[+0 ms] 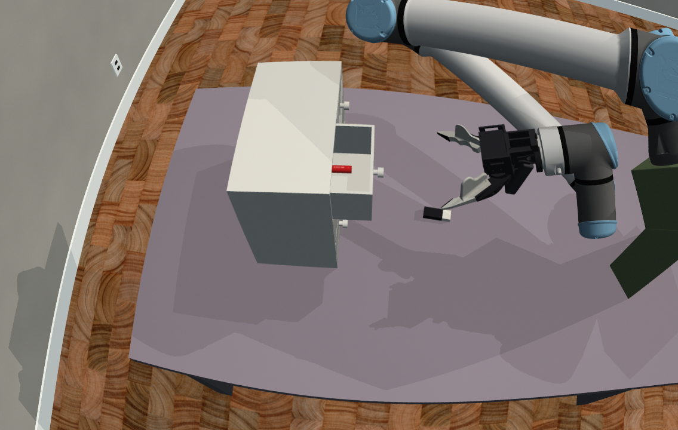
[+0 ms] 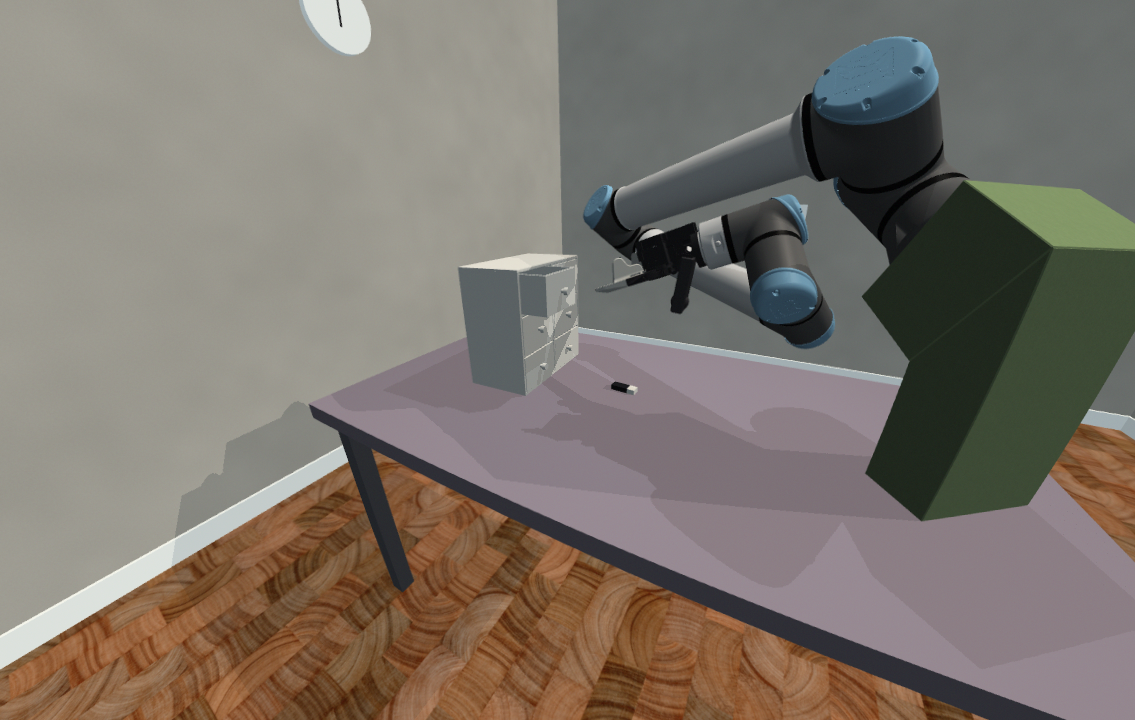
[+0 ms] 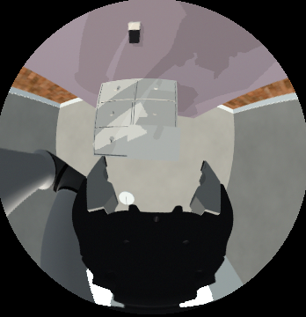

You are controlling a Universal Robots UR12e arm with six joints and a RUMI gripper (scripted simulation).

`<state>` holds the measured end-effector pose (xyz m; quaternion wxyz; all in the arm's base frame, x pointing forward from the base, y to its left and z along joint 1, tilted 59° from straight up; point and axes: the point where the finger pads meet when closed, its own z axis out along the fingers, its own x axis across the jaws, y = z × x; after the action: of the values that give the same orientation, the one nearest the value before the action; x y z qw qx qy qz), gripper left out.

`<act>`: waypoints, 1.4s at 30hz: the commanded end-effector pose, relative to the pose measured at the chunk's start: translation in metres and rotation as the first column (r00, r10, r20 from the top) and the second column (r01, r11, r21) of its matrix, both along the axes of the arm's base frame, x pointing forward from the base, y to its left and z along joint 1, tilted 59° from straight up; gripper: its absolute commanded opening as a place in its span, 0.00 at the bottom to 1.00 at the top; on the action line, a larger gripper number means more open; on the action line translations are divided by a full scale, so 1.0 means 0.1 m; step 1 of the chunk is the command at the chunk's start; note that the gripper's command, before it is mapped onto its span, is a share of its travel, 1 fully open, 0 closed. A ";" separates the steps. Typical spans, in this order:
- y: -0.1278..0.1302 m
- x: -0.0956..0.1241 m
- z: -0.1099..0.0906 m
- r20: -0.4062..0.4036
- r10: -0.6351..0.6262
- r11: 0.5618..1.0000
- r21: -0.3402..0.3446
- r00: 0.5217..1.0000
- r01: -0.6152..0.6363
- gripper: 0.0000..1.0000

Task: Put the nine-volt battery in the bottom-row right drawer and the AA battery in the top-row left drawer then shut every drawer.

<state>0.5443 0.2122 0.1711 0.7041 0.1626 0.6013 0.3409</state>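
The white chest [image 1: 287,133] [image 2: 492,326] [image 3: 163,107] stands upright. Its top-row left drawer [image 1: 352,207] [image 2: 539,295] [image 3: 157,143] is pulled partly out; the other drawers look shut. The red AA battery [image 1: 341,169] lies inside that open drawer, partly hidden under the chest's top edge. The nine-volt battery [image 1: 436,214] [image 2: 623,388] [image 3: 134,33], black with a white end, lies on the table in front of the chest. My gripper [image 1: 440,170] [image 3: 154,159] is open and empty. It points at the chest from in front, well above the table, its fingertips apart from the open drawer.
The mauve table [image 1: 277,363] [image 2: 732,537] carries the chest towards its far end from the green pedestal [image 1: 672,197] [image 2: 974,385] under the arm. The open drawer's knob [image 1: 379,172] sticks out towards the gripper. A wall stands behind the chest.
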 end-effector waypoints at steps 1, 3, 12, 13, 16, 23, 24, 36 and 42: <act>0.00 0.00 0.00 0.002 0.004 1.000 -0.001 1.000 -0.004 1.00; 0.00 0.00 0.00 0.003 0.004 1.000 -0.001 1.000 -0.004 1.00; 0.00 0.00 0.00 0.003 0.004 1.000 -0.001 1.000 -0.004 0.20; 0.00 0.00 0.00 0.003 0.004 1.000 -0.001 1.000 -0.004 0.20; 0.00 0.00 0.00 0.003 0.004 1.000 -0.001 1.000 -0.004 0.20; 0.00 0.00 0.00 0.003 0.004 1.000 -0.001 1.000 -0.004 0.20; 0.00 0.00 0.00 0.003 0.004 1.000 -0.001 1.000 -0.004 0.20; 0.00 0.00 0.00 0.003 0.004 1.000 -0.001 1.000 -0.004 0.20; 0.00 0.00 0.00 0.003 0.004 1.000 -0.001 1.000 -0.004 0.20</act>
<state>0.5445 0.2121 0.1709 0.7044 0.1609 0.6008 0.3421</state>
